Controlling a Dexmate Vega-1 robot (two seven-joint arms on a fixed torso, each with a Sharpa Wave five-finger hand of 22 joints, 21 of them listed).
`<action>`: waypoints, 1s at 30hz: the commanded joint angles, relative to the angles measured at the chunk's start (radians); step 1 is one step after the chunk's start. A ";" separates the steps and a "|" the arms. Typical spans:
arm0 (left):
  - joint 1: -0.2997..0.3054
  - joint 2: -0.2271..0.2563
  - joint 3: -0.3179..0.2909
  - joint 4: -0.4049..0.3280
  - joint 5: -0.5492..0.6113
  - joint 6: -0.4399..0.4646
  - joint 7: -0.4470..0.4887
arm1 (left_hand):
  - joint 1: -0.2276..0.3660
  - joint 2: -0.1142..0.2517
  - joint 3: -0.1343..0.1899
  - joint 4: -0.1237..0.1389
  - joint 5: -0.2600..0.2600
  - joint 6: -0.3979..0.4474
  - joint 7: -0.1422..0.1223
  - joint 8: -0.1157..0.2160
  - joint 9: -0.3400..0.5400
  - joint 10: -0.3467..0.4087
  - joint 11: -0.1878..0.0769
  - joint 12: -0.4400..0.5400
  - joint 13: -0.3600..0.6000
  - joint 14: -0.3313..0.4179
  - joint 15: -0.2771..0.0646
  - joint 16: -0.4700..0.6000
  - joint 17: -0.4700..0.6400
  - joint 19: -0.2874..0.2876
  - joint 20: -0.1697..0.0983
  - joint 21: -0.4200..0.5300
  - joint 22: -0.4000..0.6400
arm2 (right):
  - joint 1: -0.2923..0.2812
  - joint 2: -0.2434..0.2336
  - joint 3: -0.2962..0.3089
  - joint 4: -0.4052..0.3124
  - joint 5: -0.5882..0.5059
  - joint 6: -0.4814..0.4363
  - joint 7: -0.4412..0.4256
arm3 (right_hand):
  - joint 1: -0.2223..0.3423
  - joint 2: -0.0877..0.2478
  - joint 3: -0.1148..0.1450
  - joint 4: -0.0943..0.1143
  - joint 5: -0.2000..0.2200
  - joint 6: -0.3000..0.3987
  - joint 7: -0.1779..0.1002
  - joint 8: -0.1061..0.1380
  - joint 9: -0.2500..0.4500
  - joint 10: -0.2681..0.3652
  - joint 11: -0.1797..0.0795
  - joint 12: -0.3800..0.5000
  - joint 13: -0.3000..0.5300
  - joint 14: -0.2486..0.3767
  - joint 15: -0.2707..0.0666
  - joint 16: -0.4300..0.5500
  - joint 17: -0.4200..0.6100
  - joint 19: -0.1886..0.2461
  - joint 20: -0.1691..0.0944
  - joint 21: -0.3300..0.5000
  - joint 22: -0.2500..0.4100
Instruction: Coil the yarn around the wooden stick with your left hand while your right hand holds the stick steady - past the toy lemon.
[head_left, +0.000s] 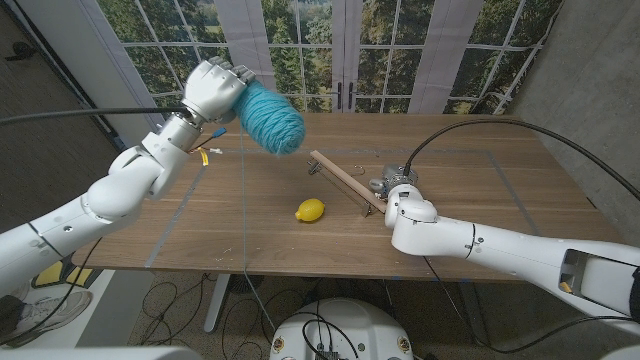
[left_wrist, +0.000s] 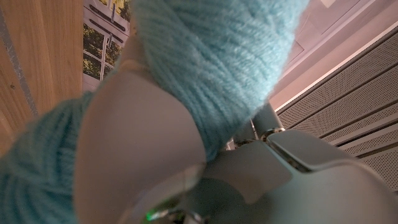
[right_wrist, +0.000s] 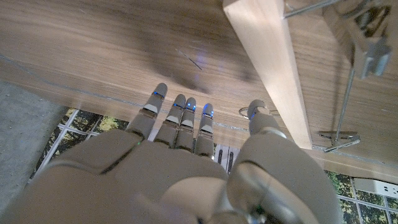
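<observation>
Head view: left hand (head_left: 213, 88) gripping the teal yarn ball (head_left: 271, 117), holding it raised above the far left part of the wooden surface (head_left: 470, 240). Wooden stick (head_left: 345, 180) lying tilted near mid-surface, far end towards the yarn, near end running to the right hand (head_left: 402, 198). Toy lemon (head_left: 311, 210) sitting on the surface just left of the stick, apart from it.

Left wrist view: fingers (left_wrist: 140, 155) wrapping around the yarn (strands bulging on both sides).

Right wrist view: fingers (right_wrist: 180, 121) reaching out straight and close together, thumb beside the stick's edge; contact not resolvable, so grip on the stick not determinable.
</observation>
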 joint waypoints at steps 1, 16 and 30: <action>-0.014 -0.012 0.007 -0.002 0.024 -0.006 -0.012 | 0.152 0.183 0.076 0.045 0.003 0.037 -0.046 0.007 0.004 0.082 -0.070 -0.002 0.005 0.388 -0.373 0.022 0.271 0.118 -0.239 0.007 0.000 | 0.084 0.001 -0.093 0.001 0.001 -0.038 0.074 | 0.000 -0.019 -0.010 0.003 -0.001 0.017 -0.001 0.007 0.001 0.020 -0.005 0.008 0.003 0.023 -0.007 0.013 0.006 0.018 -0.004 0.009 0.003; -0.087 -0.048 0.056 0.032 0.064 -0.023 -0.029 | 0.145 0.182 0.080 0.044 0.003 0.034 -0.053 0.008 0.006 0.082 -0.076 -0.012 0.017 0.384 -0.373 0.017 0.274 0.107 -0.240 0.019 -0.017 | 0.105 0.011 -0.101 -0.016 -0.018 -0.038 0.144 | -0.141 -0.041 -0.088 0.086 0.003 0.041 0.008 0.003 0.006 0.055 0.014 0.020 0.011 0.061 0.007 0.034 0.032 0.046 -0.006 0.015 0.007; -0.126 -0.057 0.084 0.050 0.061 -0.055 -0.033 | 0.140 0.181 0.083 0.042 0.003 0.038 -0.054 0.010 0.007 0.090 -0.080 -0.022 0.020 0.385 -0.374 0.014 0.275 0.102 -0.240 0.033 -0.031 | 0.026 0.126 -0.174 0.119 -0.811 -0.038 0.688 | -0.023 -0.041 -0.055 0.005 0.031 0.073 -0.007 0.007 0.003 0.081 -0.016 0.028 0.018 0.098 -0.030 0.039 0.029 0.073 -0.017 0.018 0.006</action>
